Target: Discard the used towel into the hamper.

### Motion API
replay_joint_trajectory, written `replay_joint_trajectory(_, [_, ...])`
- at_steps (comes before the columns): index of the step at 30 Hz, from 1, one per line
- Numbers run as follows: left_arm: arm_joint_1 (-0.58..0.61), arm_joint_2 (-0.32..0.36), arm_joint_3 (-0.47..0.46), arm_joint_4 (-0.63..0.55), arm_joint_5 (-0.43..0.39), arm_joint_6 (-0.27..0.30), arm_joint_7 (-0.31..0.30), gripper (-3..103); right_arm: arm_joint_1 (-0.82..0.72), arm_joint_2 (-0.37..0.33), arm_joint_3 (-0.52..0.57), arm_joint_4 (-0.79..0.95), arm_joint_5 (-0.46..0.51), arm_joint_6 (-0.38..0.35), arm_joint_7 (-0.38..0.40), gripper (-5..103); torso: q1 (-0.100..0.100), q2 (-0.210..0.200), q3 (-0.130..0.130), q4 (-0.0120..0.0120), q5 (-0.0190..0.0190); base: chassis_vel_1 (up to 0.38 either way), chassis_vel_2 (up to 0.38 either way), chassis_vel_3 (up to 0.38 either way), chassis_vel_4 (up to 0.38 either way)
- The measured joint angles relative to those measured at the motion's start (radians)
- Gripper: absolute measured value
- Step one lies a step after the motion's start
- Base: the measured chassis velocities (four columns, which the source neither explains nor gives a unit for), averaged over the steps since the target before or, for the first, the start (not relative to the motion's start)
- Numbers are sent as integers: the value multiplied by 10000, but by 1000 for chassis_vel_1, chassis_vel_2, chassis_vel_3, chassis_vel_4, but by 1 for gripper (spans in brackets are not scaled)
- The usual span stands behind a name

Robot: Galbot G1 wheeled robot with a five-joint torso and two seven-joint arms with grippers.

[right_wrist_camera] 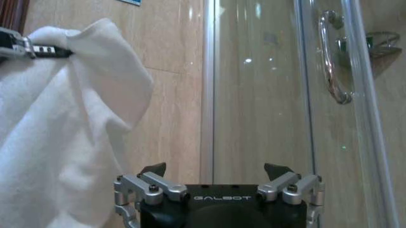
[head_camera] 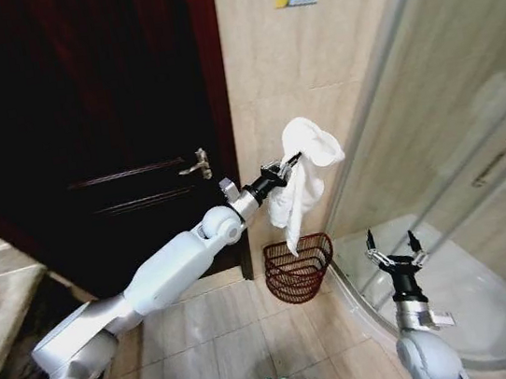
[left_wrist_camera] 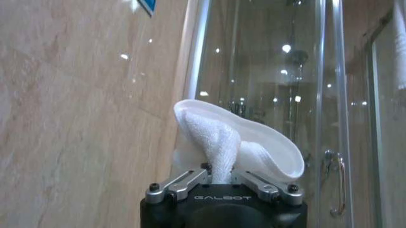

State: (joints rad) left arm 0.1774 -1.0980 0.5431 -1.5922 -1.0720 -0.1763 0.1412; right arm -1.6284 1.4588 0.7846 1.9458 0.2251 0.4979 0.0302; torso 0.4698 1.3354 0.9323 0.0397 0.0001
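Left hand holds the towel up over the hamper by the wall.

The left hand is pinched tight on a fold of the white towel, whose tail hangs down to just above the wire hamper on the floor tiles against the beige wall. To drop it cleanly I'd lower the hand until the cloth bunches inside the rim, then let go. The right hand waits low beside the glass shower door, fingers spread and holding nothing.

Dark door, beige tiled wall, glass shower enclosure.
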Motion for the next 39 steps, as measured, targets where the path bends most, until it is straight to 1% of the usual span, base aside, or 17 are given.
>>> replay_joint_trajectory(9, [-52,-495,663,963,244,38,-147,3,-2,59,-11,-32,-1,20,-7,100,0,0,0,-3,0,0,0,0,0])
replay_joint_trajectory(13, [-140,-1008,1243,1916,380,55,-183,3,-17,76,-6,-32,12,47,-8,100,0,0,0,-6,0,0,0,0,0])
replay_joint_trajectory(14, [-140,-1008,1243,1916,380,55,-183,3,-17,76,-6,-32,12,47,-8,100,0,0,0,-6,0,0,0,0,0])
replay_joint_trajectory(17, [-406,-1447,1920,2805,366,47,-112,3,-20,79,0,-32,61,69,-8,100,0,0,0,-6,0,0,0,0,0])
replay_joint_trajectory(18, [-406,-1447,1920,2805,366,47,-112,3,-20,79,0,-32,61,69,-8,100,0,0,0,-6,0,0,0,0,0])
replay_joint_trajectory(20, [-632,-1775,2416,3541,326,-25,23,3,-20,71,6,-41,92,92,-8,100,1,-1,1,-6,0,0,0,0,0])
replay_joint_trajectory(21, [-632,-1775,2416,3541,326,-25,23,3,-20,71,6,-41,92,92,-8,100,1,-1,1,-6,0,0,0,0,0])
replay_joint_trajectory(23, [-836,-2078,2805,4255,282,-134,157,3,-23,58,23,-69,132,126,-8,100,1,0,0,-5,2,0,0,0,0])
replay_joint_trajectory(25, [-871,-2148,2879,4408,270,-158,176,3,-22,57,28,-82,141,137,-9,100,0,0,0,-5,0,0,0,0,0])
replay_joint_trajectory(29, [-1167,-2883,3495,6154,268,-488,448,3,-35,64,53,-181,228,257,-30,100,1,0,0,-4,0,0,0,0,0])
replay_joint_trajectory(30, [-1167,-2883,3495,6154,268,-488,448,3,-35,64,53,-181,228,257,-30,100,1,0,0,-4,0,0,0,0,0])
replay_joint_trajectory(32, [-1284,-3179,3743,6794,261,-575,586,3,-28,64,52,-226,249,291,-45,100,1,0,0,-3,1,0,0,0,0])
replay_joint_trajectory(33, [-1284,-3179,3743,6794,261,-575,586,3,-28,64,52,-226,249,291,-45,100,1,0,0,-3,1,0,0,0,0])
replay_joint_trajectory(35, [-1318,-3677,3912,7586,274,-727,842,3,13,66,32,-254,260,301,-55,100,1,0,0,-3,0,0,0,0,0])
replay_joint_trajectory(36, [-1310,-3852,3937,7858,283,-790,923,3,25,68,22,-255,261,302,-56,100,1,-1,0,-4,-1,0,0,0,0])
replay_joint_trajectory(37, [-1310,-3852,3937,7858,283,-790,923,3,25,68,22,-255,261,302,-56,100,1,-1,0,-4,-1,0,0,0,0])
replay_joint_trajectory(39, [-1240,-4307,4040,8532,326,-926,1121,3,46,74,-5,-275,265,310,-65,100,1,0,0,-6,0,0,0,0,0])
